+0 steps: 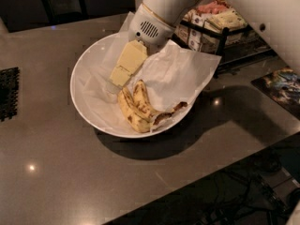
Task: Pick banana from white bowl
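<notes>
Banana (136,108) lies inside the white bowl (75,93), toward 6 o'clock from the bowl's centre, resting on a crumpled sheet of white paper (180,74). It is short, curved and dull yellow, freckled with brown spots. It seems to be in two lobes lying side by side, and its 4 o'clock end runs into a dark brown, mushy-looking tip. Its skin looks soft and matte against the shiny bowl.

The bowl is wide, round and shallow, glossy white, with its rim tilted so that the 12 o'clock edge sits higher. The paper is thin and creased, and it spills over the rim at 2 o'clock in a pointed flap.

The gripper (117,78) hangs inside the bowl at about 10 o'clock from the banana, just beside it. It is a flat, cream-coloured plastic part below a rounded white wrist housing with a small vent grille. Whether it is spread or closed cannot be told, and it holds nothing visible.

The bowl stands on a smooth, grey-brown polished table (70,172) that shows small light reflections. At 2 o'clock from the bowl stands a black wire basket (224,34) with wrapped packets. A black mesh mat (8,93) lies at 9 o'clock, at the picture's edge.
</notes>
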`<state>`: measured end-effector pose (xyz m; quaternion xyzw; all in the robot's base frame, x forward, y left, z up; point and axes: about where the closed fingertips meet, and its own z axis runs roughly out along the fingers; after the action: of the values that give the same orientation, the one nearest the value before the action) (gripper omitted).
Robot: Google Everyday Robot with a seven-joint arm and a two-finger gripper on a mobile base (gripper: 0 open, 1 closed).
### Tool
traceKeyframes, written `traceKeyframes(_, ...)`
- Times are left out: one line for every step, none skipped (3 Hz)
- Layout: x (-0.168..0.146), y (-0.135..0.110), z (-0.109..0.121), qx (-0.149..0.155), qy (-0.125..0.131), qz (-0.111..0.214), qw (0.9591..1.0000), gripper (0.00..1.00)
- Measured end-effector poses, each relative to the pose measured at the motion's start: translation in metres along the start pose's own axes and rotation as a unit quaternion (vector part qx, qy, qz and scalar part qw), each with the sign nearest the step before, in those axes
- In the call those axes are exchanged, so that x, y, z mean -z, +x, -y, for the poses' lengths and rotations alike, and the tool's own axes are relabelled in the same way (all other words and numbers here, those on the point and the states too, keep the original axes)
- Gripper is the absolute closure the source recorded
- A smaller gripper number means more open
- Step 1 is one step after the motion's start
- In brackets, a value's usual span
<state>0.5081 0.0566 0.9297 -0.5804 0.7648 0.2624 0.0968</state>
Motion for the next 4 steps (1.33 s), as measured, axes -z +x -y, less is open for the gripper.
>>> traceKeyframes(0.000,-0.001,0.000,0.000,0.001,0.001,1.0000,0.00)
traceKeyframes(-0.009,0.014,-0.008,-0.058,0.005,0.010,0.9983,0.00)
traceKeyframes(-0.022,0.041,-0.036,-0.145,0.002,0.031,0.9889,0.00)
traceKeyframes(-0.032,0.051,-0.038,-0.157,-0.003,0.021,0.9874,0.00)
